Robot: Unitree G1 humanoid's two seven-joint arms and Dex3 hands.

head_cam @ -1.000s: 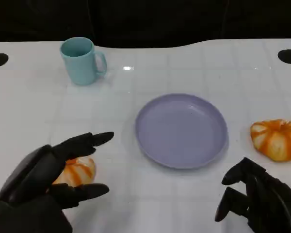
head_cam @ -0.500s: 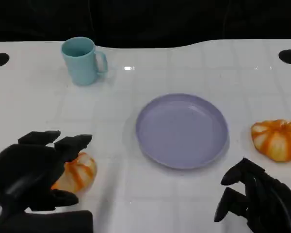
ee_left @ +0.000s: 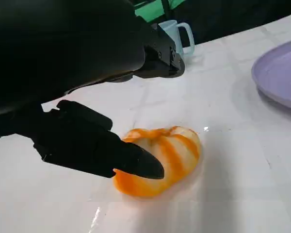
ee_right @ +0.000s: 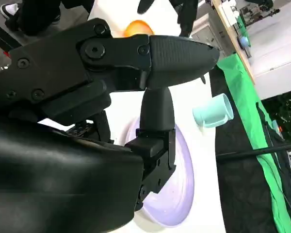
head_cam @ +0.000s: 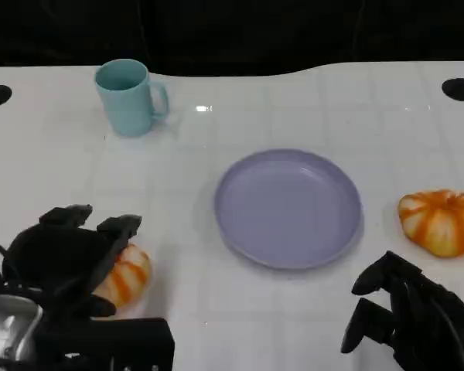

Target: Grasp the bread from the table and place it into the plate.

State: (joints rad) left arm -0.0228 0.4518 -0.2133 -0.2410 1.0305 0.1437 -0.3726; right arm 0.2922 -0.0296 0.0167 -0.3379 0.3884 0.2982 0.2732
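An orange-and-white striped bread [head_cam: 126,276] lies on the white table near my left hand [head_cam: 62,261]. That hand arches over the bread's left side. In the left wrist view its thumb [ee_left: 99,147] is in front of the bread [ee_left: 165,155], while the upper fingers [ee_left: 155,56] hover above it with a gap. The empty lilac plate [head_cam: 288,207] sits mid-table, to the right of the bread. My right hand [head_cam: 408,318] hangs low at the front right, fingers loosely bent and holding nothing. A second striped bread [head_cam: 441,222] lies right of the plate.
A teal mug [head_cam: 127,97] stands at the back left, also seen as the mug [ee_left: 177,35] beyond my left fingers. Black round holes [head_cam: 458,89] mark the table's far corners. Bare white table [head_cam: 178,193] stretches between the bread and the plate [ee_left: 281,73].
My left hand has swung down from a spread pose and is still moving over the left bread, thumb not yet against it. The right hand, plate and other bread have stayed put.
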